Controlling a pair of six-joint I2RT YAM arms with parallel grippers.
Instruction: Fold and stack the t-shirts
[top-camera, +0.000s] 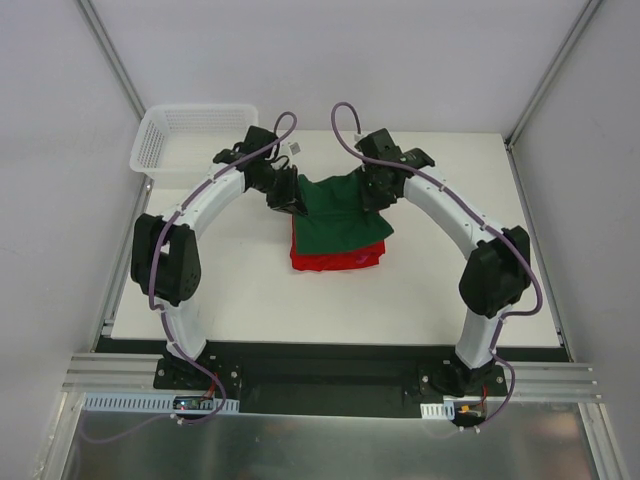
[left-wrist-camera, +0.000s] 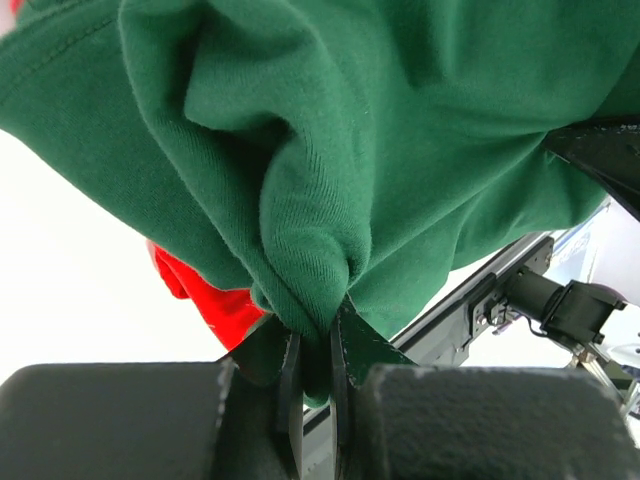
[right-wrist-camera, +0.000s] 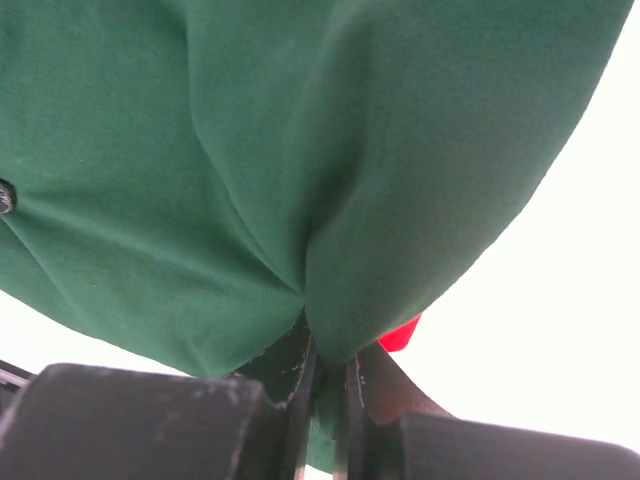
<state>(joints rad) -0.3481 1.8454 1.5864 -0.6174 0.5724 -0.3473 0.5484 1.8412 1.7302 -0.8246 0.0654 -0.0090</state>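
Two hands grip one garment. The left hand (left-wrist-camera: 315, 345) is clamped on a bunched fold of the green t-shirt (top-camera: 340, 215). In the left wrist view the cloth is drawn into a tight pleat that runs down between the jaws, which stand nearly together with only fabric between them. The right hand (right-wrist-camera: 330, 350) is clamped on the same shirt, with a smoother fold of green cloth pinched between its jaws.

From above, the left hand holds the shirt about midway along its left side and the right hand holds it about midway along its right side. The green t-shirt is held up above the red t-shirt (top-camera: 335, 260) near the middle of the white worktop (top-camera: 300, 305), a little toward the far side. It covers most of the red one, which shows as a strip along the near edge and a narrow band at the left. Red cloth also shows below the green in both wrist views: a larger patch in the left, a small bit in the right.

A white mesh basket (top-camera: 190, 135) sits at the far left corner of the worktop, well apart from the shirts.
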